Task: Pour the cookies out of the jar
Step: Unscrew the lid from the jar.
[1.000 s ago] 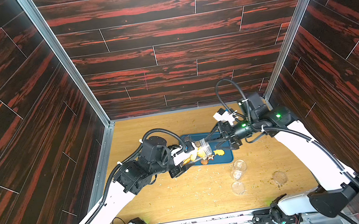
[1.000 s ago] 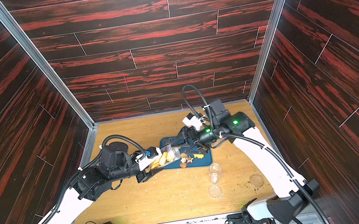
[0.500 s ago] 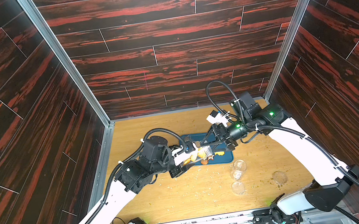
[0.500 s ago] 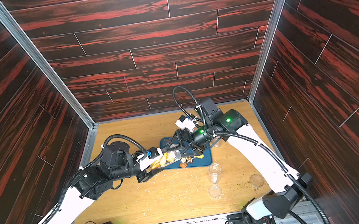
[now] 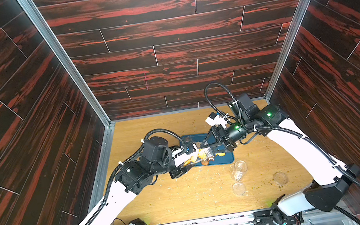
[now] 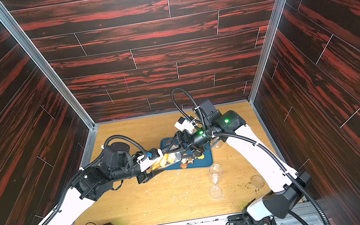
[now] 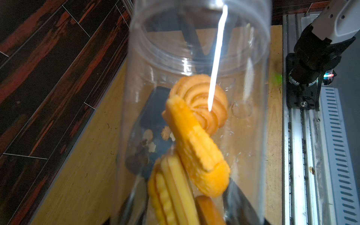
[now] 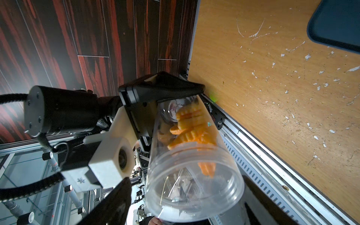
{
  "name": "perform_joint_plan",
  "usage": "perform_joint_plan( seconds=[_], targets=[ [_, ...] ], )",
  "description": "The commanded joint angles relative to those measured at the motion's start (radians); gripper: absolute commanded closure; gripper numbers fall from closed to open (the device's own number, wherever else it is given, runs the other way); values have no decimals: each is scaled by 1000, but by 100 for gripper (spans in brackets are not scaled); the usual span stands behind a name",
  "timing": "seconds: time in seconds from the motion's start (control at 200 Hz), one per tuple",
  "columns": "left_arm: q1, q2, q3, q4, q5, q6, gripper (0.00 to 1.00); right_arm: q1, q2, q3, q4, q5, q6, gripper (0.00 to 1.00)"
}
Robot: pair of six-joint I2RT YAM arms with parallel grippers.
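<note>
My left gripper (image 5: 188,159) is shut on the base end of the clear plastic jar (image 5: 199,156), which lies tilted over the blue tray (image 5: 225,158). Its open mouth points at my right gripper (image 5: 205,150). Several golden and orange cookies (image 7: 196,136) sit inside the jar (image 7: 194,58), toward its base. A few more cookies (image 6: 187,162) lie on the tray (image 6: 205,160). In the right wrist view my right gripper (image 8: 187,204) is open, with a finger on each side of the jar (image 8: 194,175) mouth. A small gap shows on one side.
One small clear jar (image 5: 240,165) (image 5: 238,187) and two clear lids (image 5: 280,177) lie on the wooden table right of centre. Pale crumbs (image 5: 199,182) are scattered over the table. Dark panelled walls close in on three sides.
My right arm has moved left to the jar's mouth and its jaws have narrowed around it. The left arm holds the jar in the same place.
</note>
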Motion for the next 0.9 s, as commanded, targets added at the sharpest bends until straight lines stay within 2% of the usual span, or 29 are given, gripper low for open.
perform_joint_plan(
  seconds=[0.0,0.09,0.205,0.446,0.626,0.897],
  targets=[
    [0,-34,6,-3,9,20,59,5,3,-30,10,-36,9,15],
    [0,-41,3,-2,12,14,59,6,-8,-50,27,-36,18,15],
    [0,-48,0,0,13,6,59,6,-19,-71,53,-46,29,22],
    [-1,-64,-5,-2,18,-6,59,6,-35,-72,62,-48,6,24],
    [0,-75,-8,-6,37,-21,59,2,-60,-76,63,-34,-101,27],
    [-1,-80,3,-7,86,-59,59,2,-177,-201,245,-11,-209,31]
  ],
)
